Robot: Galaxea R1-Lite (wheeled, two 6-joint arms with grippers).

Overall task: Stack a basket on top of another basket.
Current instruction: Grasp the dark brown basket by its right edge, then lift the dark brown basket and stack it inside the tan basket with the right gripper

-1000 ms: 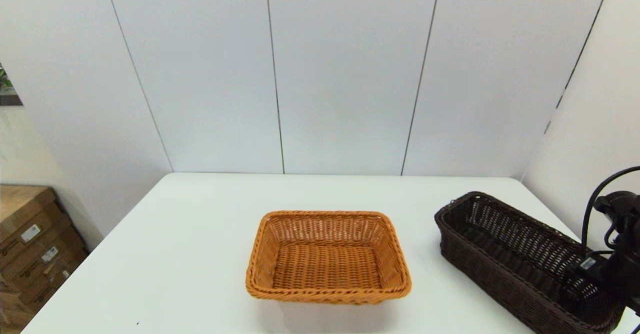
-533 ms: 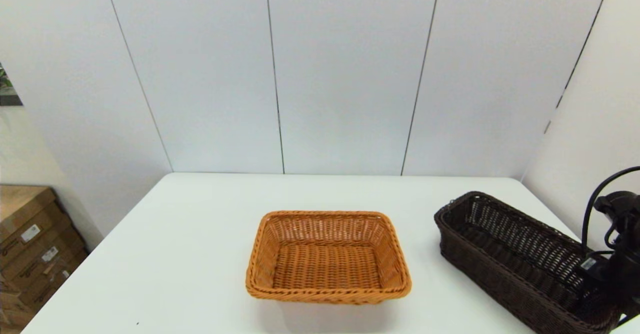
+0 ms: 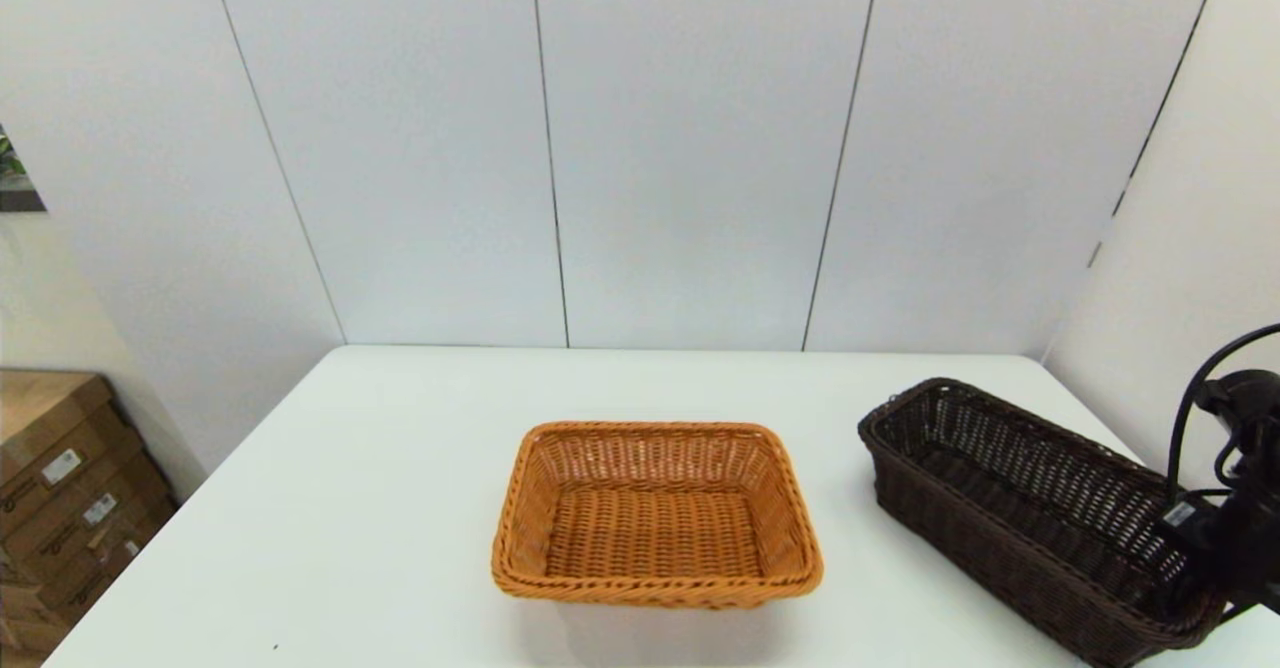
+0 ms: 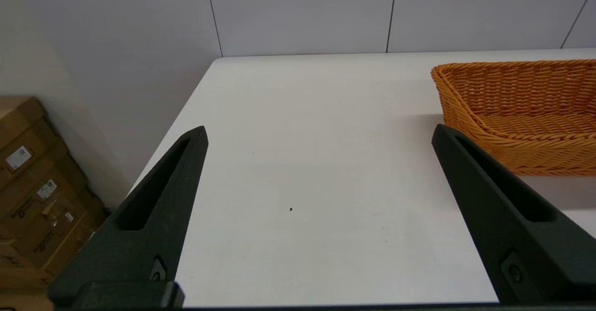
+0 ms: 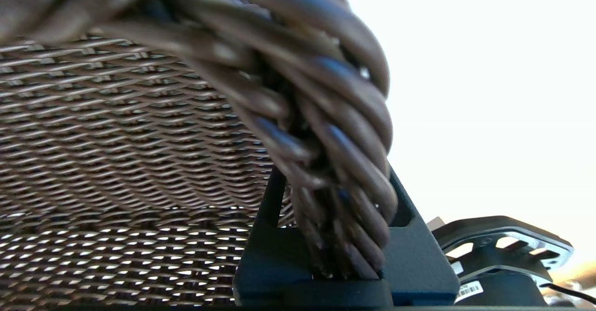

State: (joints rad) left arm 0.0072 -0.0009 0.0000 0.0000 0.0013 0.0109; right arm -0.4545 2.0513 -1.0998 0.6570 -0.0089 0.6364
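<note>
right gripper [image 5: 344, 236] jaws clamped on dark basket [image 3: 1020, 508] near-end rim | long axis runs away from jaws | orange basket [image 3: 655, 513] off to their left on bench [image 3: 380, 508] | left gripper [image 4: 319, 136] jaws wide, idle

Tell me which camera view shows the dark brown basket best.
The head view. It shows almost the whole dark brown basket on the white table, with the right gripper at its near end. The right wrist view shows only a close-up of its braided rim and weave, clamped between the fingers. The left wrist view does not show it.
</note>
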